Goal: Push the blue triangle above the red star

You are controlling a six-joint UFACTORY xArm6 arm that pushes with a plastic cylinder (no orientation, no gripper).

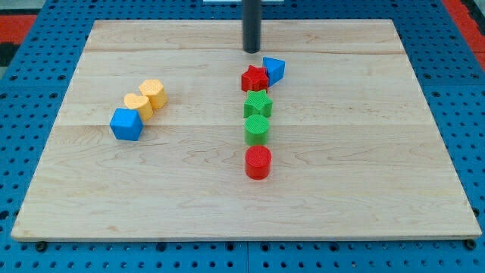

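Note:
The blue triangle (273, 70) lies near the view's top centre, touching the right side of the red star (255, 79). My tip (251, 50) stands just above the red star and to the upper left of the blue triangle, a small gap away from both. The rod rises out of the view's top.
Below the red star sit a green star (258, 105), a green cylinder (256, 129) and a red cylinder (258, 162) in a column. At the left lie a yellow hexagon (153, 93), a yellow heart-like block (136, 104) and a blue cube (126, 124). The wooden board (379, 152) has blue pegboard around it.

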